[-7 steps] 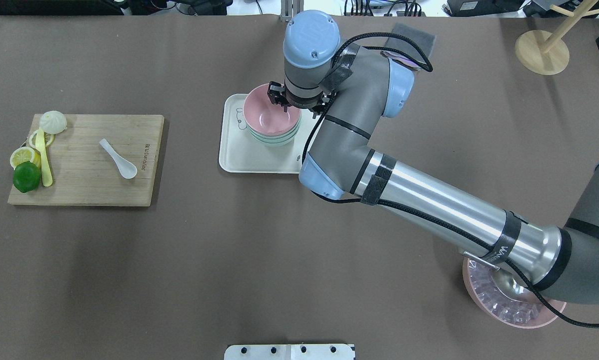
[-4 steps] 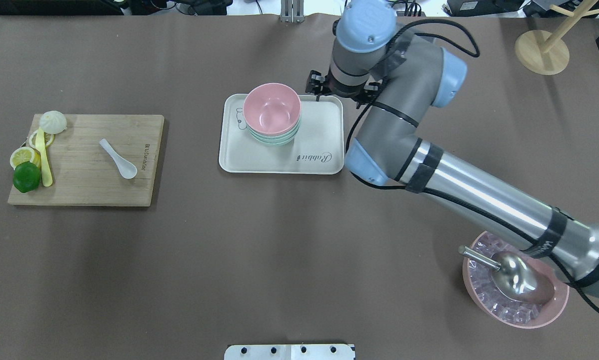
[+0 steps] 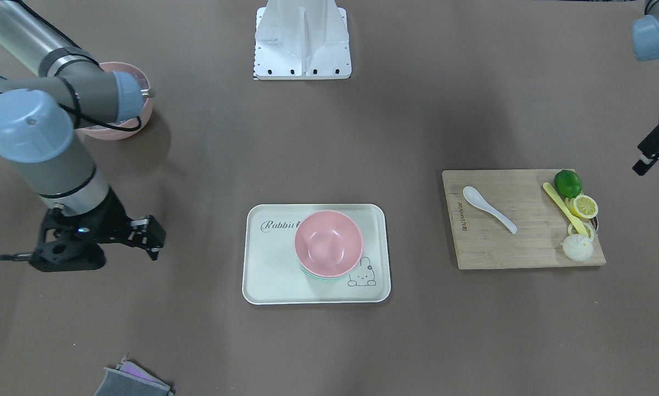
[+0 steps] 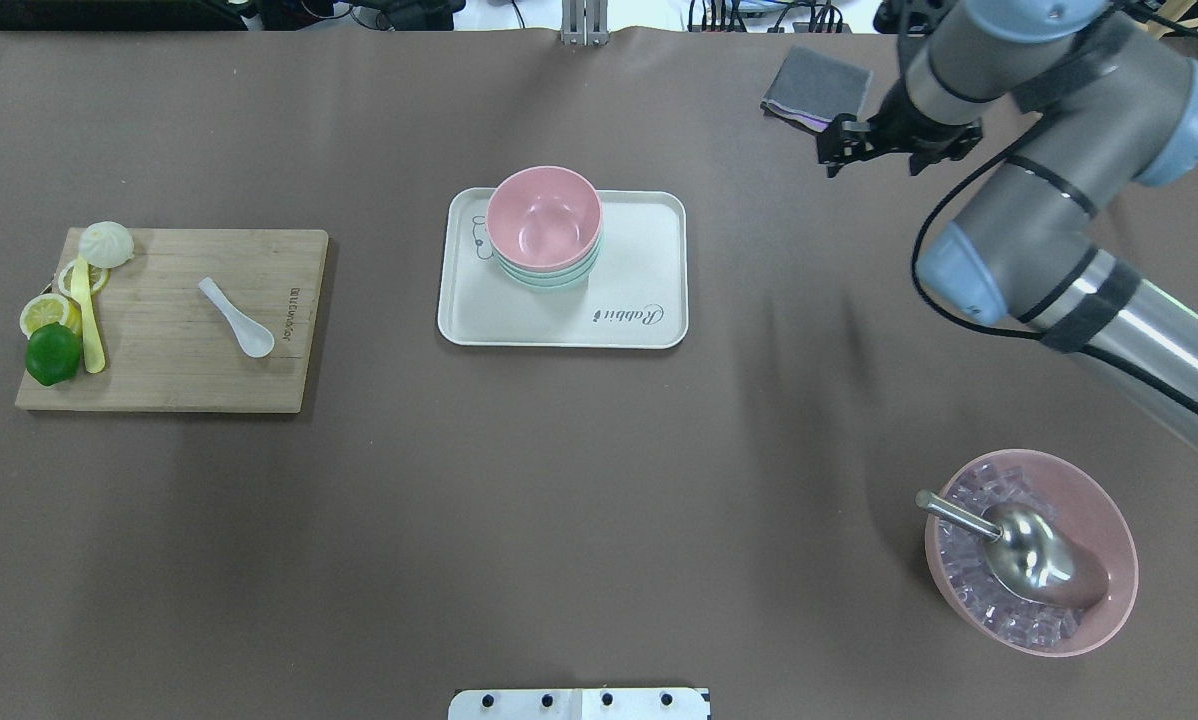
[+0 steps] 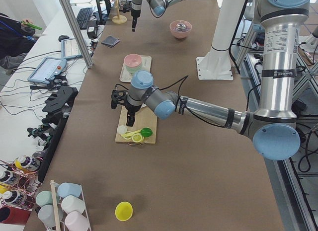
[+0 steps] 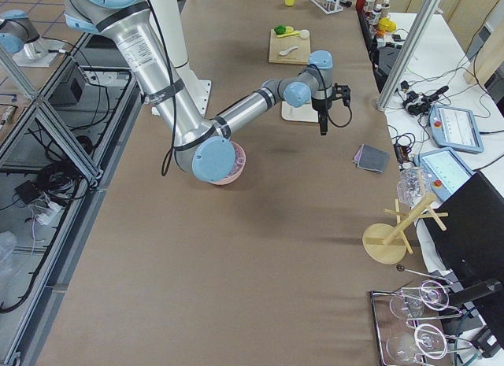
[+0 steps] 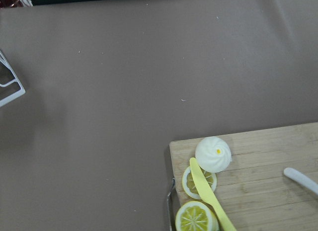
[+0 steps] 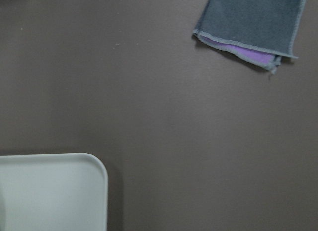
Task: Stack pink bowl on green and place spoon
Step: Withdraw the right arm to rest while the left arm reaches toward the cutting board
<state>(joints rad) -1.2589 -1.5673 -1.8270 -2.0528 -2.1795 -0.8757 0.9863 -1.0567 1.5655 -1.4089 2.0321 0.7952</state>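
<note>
The pink bowl [image 4: 544, 218] sits nested in the green bowl [image 4: 551, 280] on the white tray [image 4: 639, 260]. It also shows in the front view [image 3: 328, 242]. The white spoon [image 4: 237, 318] lies on the wooden cutting board [image 4: 159, 370] at the left, and its handle end shows in the left wrist view [image 7: 300, 179]. My right gripper [image 4: 874, 150] hangs open and empty, well right of the tray near the table's far side. My left gripper [image 3: 654, 151] is at the front view's right edge, just off the board's end. Its jaws are not clear.
A lime [image 4: 52, 353], lemon slices [image 4: 44, 312], a yellow knife [image 4: 89, 325] and a white bun [image 4: 106, 243] sit on the board's left end. A grey cloth [image 4: 817, 85] lies at the far side. A pink bowl of ice with a metal scoop [image 4: 1029, 550] stands near right.
My right gripper has left the stacked bowls and swung right and away toward the grey cloth. The pink bowl stays on the green one.
</note>
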